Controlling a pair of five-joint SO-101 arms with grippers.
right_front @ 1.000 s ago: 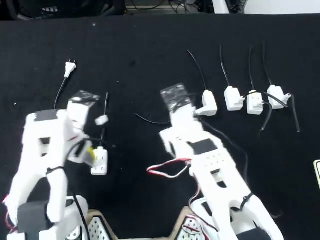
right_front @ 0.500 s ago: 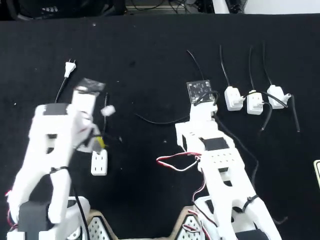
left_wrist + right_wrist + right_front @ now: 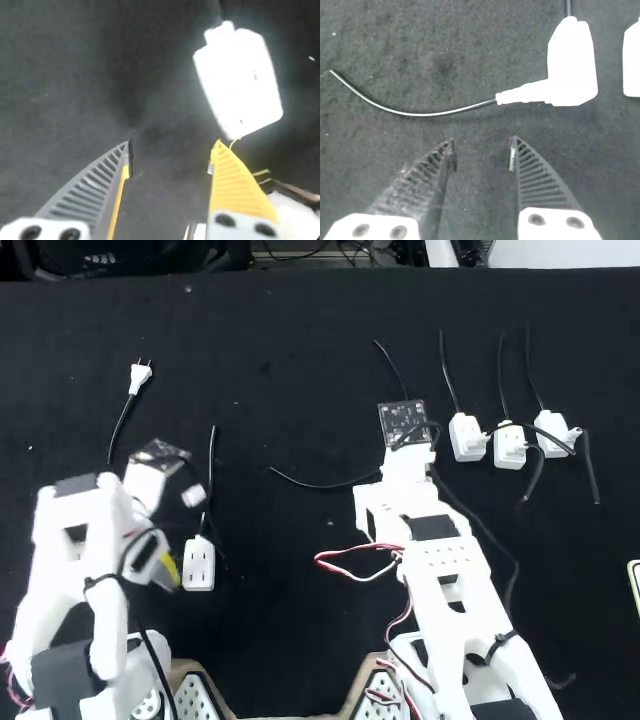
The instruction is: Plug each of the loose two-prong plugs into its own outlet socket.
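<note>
A loose two-prong plug (image 3: 140, 373) with a black cord lies at the far left of the black table. A white outlet socket (image 3: 198, 565) lies near the front left. My left gripper (image 3: 170, 155) hovers open and empty just beside this socket (image 3: 239, 82). At mid table my right gripper (image 3: 481, 150) is open and empty, a short way back from a socket (image 3: 572, 62) that has a white plug (image 3: 525, 93) seated in its side. That plug's thin cord (image 3: 410, 111) curves away over the cloth. In the high view the right arm (image 3: 420, 530) covers this socket.
Three more white sockets (image 3: 466, 435), (image 3: 510, 445), (image 3: 555, 432) sit in a row at the right, with cords running to the far side. A black cord (image 3: 310, 483) lies between the arms. A red and white wire loop (image 3: 350, 565) hangs off the right arm.
The left arm swung toward the far side and then drew back toward the front edge, ending beside the front-left socket. The right arm shifted right a second ago and has since held still.
</note>
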